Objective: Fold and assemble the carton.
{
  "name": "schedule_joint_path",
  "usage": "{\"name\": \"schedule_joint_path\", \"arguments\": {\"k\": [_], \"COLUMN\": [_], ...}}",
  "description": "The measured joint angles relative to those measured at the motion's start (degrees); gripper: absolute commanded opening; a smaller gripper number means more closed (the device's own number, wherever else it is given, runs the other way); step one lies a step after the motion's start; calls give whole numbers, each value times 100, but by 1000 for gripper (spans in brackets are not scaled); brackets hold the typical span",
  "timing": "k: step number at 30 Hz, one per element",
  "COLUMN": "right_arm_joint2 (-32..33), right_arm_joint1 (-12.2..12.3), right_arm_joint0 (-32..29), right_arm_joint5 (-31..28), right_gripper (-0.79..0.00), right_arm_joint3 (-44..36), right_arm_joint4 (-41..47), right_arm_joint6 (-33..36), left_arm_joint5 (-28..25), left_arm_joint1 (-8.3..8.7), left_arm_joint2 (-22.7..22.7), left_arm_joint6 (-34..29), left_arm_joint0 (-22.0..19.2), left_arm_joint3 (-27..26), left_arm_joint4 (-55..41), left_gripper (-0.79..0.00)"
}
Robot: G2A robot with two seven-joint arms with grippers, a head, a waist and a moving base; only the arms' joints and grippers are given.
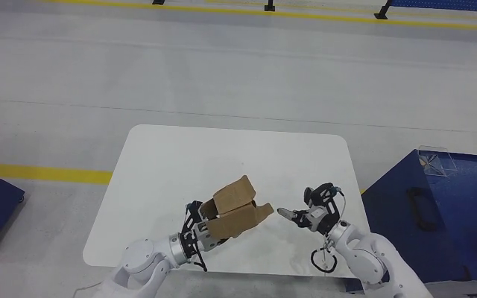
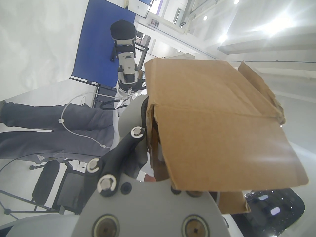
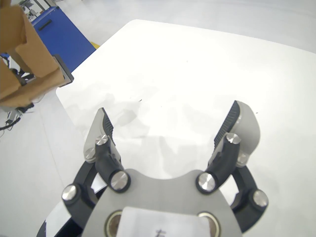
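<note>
Top view first. The white table (image 1: 223, 156) took up the middle of the frame, and at lower centre we had the carton (image 1: 235, 210), brown cardboard, half formed, with one flap sticking up toward the upper right. The left gripper (image 1: 200, 227) sat just left of it, clamped on the carton's end. At the lower right the right gripper (image 1: 292, 216) pointed at the carton, its tips near the box's right edge but apart from it. A blue cabinet (image 1: 421, 201) stood beside the table at the right edge of the frame.

On to the left wrist view. The carton (image 2: 217, 124) loomed close, a broad panel with a crease across it and a ragged flap at its far corner. One grey finger (image 2: 130, 117) pressed against the box's side, and the cardboard hid the other from us.

Then the right wrist view. The right gripper (image 3: 170, 122) stood wide apart, and we saw both ribbed fingers (image 3: 105, 122) spread over the white table (image 3: 197, 62). The carton (image 3: 24, 57) hung well off to one side, by the table's corner and raised off the top, with a dark pad of the left gripper flat against its face.
</note>
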Motion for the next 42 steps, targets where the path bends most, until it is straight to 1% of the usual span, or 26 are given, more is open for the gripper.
{"name": "schedule_joint_path", "arguments": {"k": [5, 8, 11, 17, 34, 42], "right_arm_joint2": [-389, -424, -325, -159, -66, -82], "right_arm_joint1": [-53, -65, -56, -42, -52, -64], "right_arm_joint0": [140, 161, 196, 154, 203, 222], "right_arm_joint5": [-541, -790, -900, -897, -821, -688], "right_gripper": [0, 0, 0, 0, 0, 0], "right_arm_joint3": [69, 68, 40, -92, -407, -577], "right_arm_joint4": [281, 615, 783, 775, 822, 761], "right_arm_joint6": [27, 18, 50, -3, 89, 168], "left_arm_joint5": [-5, 1, 2, 2, 21, 38], "left_arm_joint1": [-14, -22, -27, -30, -30, -22], "left_arm_joint2": [80, 119, 146, 162, 247, 249], "left_arm_joint6": [43, 60, 59, 34, -15, -11], "left_arm_joint0": [-9, -20, -24, -17, 26, 53], "left_arm_joint3": [17, 40, 42, 47, 42, -3], "left_arm_joint4": [63, 82, 101, 106, 282, 371], "left_gripper": [-785, -785, -785, -785, -785, -785]}}
